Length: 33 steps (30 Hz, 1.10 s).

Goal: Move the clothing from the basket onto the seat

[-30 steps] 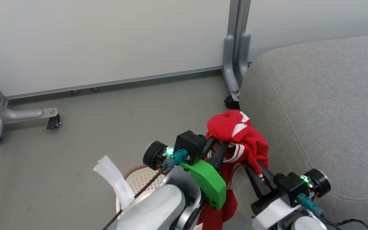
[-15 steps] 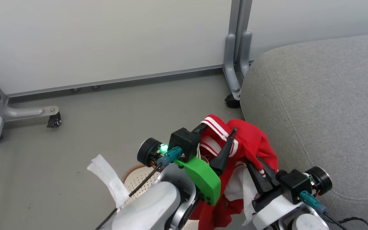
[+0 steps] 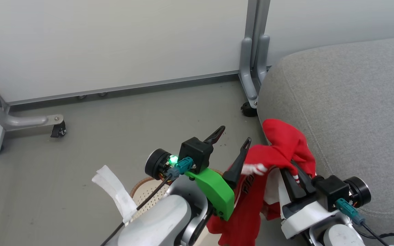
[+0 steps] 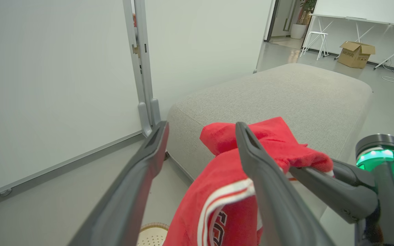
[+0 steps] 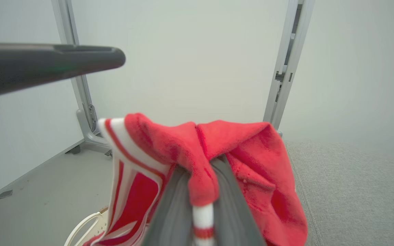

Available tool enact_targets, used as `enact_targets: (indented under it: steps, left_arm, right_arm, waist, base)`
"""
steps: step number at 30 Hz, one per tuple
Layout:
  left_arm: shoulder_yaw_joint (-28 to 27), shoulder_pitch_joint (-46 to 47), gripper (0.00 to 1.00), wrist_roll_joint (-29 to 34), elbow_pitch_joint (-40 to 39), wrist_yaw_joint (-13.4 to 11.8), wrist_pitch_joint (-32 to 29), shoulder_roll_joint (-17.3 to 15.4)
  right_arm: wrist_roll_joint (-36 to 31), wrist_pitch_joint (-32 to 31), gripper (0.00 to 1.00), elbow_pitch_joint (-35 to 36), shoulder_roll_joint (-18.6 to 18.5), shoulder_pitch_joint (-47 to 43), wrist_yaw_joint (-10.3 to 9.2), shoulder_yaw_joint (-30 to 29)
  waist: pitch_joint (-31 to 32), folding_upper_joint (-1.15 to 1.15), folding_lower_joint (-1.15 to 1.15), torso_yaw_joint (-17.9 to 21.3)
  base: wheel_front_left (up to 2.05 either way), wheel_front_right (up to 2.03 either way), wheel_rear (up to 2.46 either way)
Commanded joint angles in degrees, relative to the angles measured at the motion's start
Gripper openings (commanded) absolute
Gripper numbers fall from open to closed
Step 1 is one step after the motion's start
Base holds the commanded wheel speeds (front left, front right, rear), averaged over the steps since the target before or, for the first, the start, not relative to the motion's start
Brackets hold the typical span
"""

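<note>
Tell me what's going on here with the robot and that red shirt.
The robot is moving a red jersey from the basket to the seat. Its right gripper is shut on the jersey and holds it up by the seat's edge, with most of the cloth hanging down, not yet laid on top. The left gripper is open beside the jersey, gripping nothing. The basket sits on the floor below the arms.

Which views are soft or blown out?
Head view: sharp, evenly lit, green status light blooms slightly. Left wrist view: near jaws blurred, seat crisp. Right wrist view: soft overall, clothing and jaws out of focus.
</note>
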<state>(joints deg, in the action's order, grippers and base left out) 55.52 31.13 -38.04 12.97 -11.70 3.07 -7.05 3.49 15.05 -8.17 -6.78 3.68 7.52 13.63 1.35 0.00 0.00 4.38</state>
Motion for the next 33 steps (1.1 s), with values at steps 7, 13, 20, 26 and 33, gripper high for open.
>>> enact_targets:
  steps: [7,13,20,26,33]
  left_arm:
    - [-0.17,-0.58,1.00,-0.05,0.10,-0.38,0.61,-0.94]
    - [0.30,-1.36,1.00,0.67,-0.09,0.93,2.58,-2.76]
    - [0.52,-2.56,1.00,1.75,-0.06,1.97,5.90,-5.57]
    - [0.50,-3.99,1.00,2.01,-1.02,4.94,9.70,-8.20]
    - [0.31,-5.05,1.00,5.70,-2.38,8.73,11.92,-11.55]
  right_arm:
    - [-0.22,0.20,0.00,0.56,-0.18,-1.04,-0.05,-1.53]
    - [0.11,0.21,0.00,1.18,-0.09,-1.25,-0.06,-2.74]
    - [0.86,0.22,0.00,3.18,-0.12,-1.77,-0.06,-2.79]
    - [1.00,0.21,0.00,5.80,0.15,-2.19,-0.06,-3.12]
    - [1.21,0.22,0.00,9.88,0.96,-2.62,-0.06,-4.35]
  waist:
    - [0.19,0.00,0.00,0.44]
    - [-0.12,0.00,0.00,2.02]
    - [-1.33,0.00,0.00,5.40]
    - [-3.00,0.00,0.00,9.40]
    - [-6.23,0.00,0.00,14.33]
  base:
    - [0.00,0.00,0.00]
    - [0.00,0.00,0.00]
    - [0.00,0.00,0.00]
    - [0.00,0.00,0.00]
    - [0.00,0.00,0.00]
